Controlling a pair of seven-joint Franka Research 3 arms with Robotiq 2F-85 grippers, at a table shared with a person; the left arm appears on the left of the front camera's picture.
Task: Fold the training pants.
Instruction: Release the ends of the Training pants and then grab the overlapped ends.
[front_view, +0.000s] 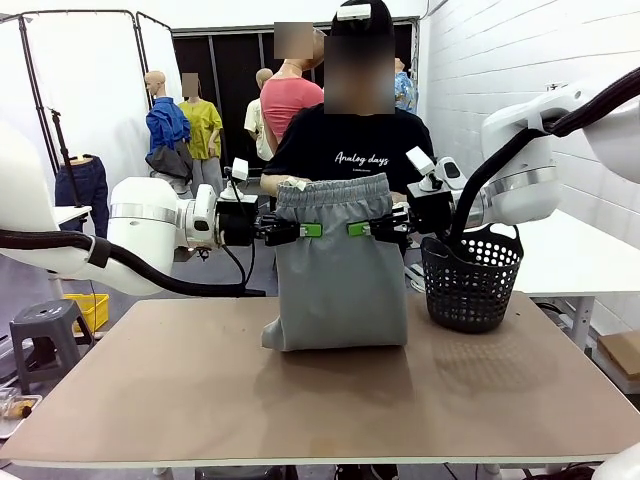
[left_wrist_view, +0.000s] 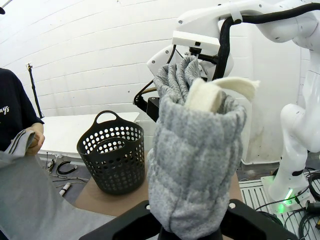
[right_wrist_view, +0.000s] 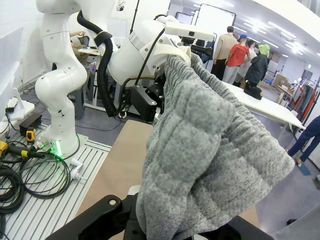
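The light grey training pants (front_view: 338, 280) hang doubled over above the table, waistband up, with their lower fold resting on the tabletop. My left gripper (front_view: 300, 230) is shut on the left side just below the waistband. My right gripper (front_view: 366, 229) is shut on the right side at the same height. The left wrist view shows a thick bunch of grey fabric (left_wrist_view: 195, 160) clamped in the left gripper (left_wrist_view: 192, 227). In the right wrist view, bunched cloth (right_wrist_view: 210, 165) fills the right gripper (right_wrist_view: 182, 225). A person's hand (front_view: 292, 184) holds the waistband's far edge; that hand (left_wrist_view: 34, 141) also grips cloth in the left wrist view.
A black perforated basket (front_view: 470, 280) stands at the table's right rear, close to my right arm; the basket (left_wrist_view: 112, 157) is also in the left wrist view. The person stands right behind the pants. The brown tabletop (front_view: 320, 400) lies bare in front.
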